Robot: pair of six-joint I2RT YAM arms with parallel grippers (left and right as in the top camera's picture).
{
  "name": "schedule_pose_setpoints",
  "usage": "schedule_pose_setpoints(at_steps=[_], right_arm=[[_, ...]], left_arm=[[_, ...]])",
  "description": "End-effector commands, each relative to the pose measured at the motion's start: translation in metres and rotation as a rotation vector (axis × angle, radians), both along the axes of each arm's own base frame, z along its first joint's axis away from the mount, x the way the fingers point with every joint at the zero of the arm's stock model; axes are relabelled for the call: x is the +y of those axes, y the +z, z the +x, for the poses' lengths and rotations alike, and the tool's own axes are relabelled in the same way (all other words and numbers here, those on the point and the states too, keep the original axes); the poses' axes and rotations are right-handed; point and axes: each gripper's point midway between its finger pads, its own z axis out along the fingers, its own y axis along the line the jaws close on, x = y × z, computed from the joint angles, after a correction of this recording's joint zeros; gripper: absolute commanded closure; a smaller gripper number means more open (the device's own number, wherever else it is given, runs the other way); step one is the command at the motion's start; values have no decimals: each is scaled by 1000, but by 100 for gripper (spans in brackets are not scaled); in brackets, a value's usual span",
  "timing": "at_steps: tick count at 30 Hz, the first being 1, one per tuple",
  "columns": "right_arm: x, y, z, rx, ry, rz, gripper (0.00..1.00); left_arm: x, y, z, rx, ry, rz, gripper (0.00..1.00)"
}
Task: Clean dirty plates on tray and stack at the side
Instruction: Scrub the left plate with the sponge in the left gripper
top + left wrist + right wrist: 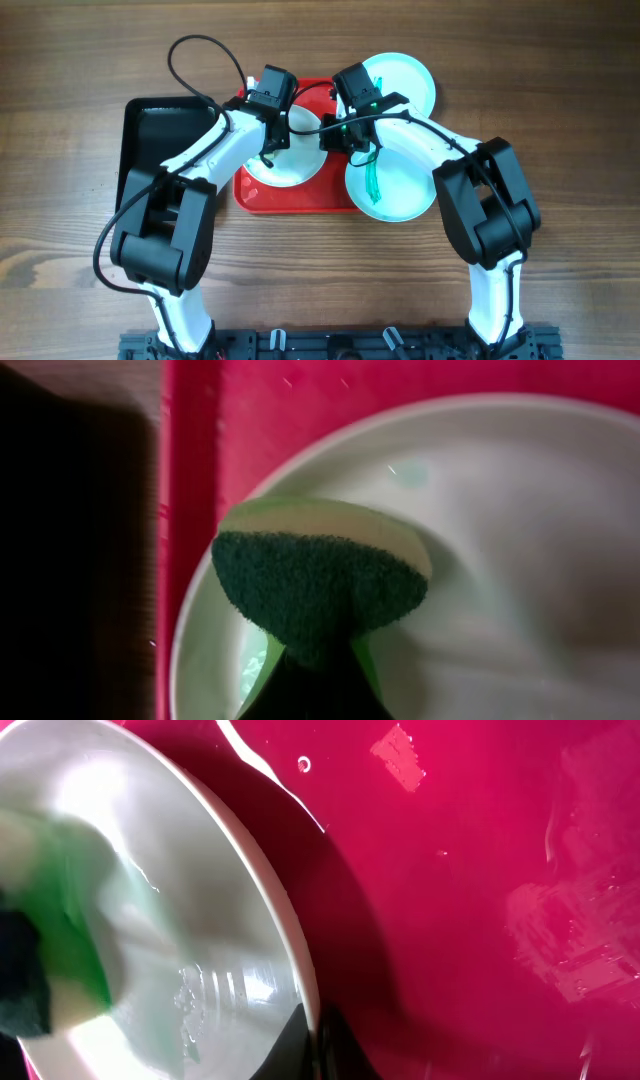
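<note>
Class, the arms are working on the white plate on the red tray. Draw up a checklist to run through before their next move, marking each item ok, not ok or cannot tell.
1. Jaws of the left gripper shut on the sponge: ok.
2. Jaws of the right gripper shut on the rim of the white plate: ok.
3. White plate is on the red tray: ok.
4. White plate wiped clean: cannot tell.
5. Near aqua plate free of its green smear: not ok.

White arms; black joints, cables
</note>
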Motion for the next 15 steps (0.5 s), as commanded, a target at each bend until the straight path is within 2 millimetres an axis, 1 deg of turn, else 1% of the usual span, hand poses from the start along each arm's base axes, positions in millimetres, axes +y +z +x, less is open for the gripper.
schedule_pose_setpoints(at_steps=[1,4,6,8,9,12,13,15], right_arm=[[2,-2,5,7,-14,11,96],[1,-2,5,7,-16,12,96],[0,-2,6,7,-18,12,96],[0,-2,6,8,-21,13,96],[0,-2,6,8,-21,13,95],[1,-2,6,11,-18,20,96],[1,-2,6,12,-18,20,96],[2,-1,5,15,-15,25,96]], left_arm=[[17,2,-3,-21,104,62,96],[22,-5,-25,77,95,87,96],[15,-11,-40,159,43,50,96],[-16,-18,-57,270,-143,-91,96],[-38,-18,-66,315,-261,-195,96],[-76,-11,-78,344,-454,-390,96],[-82,-9,-77,336,-476,-420,96],[-87,-7,-65,284,-489,-432,96]])
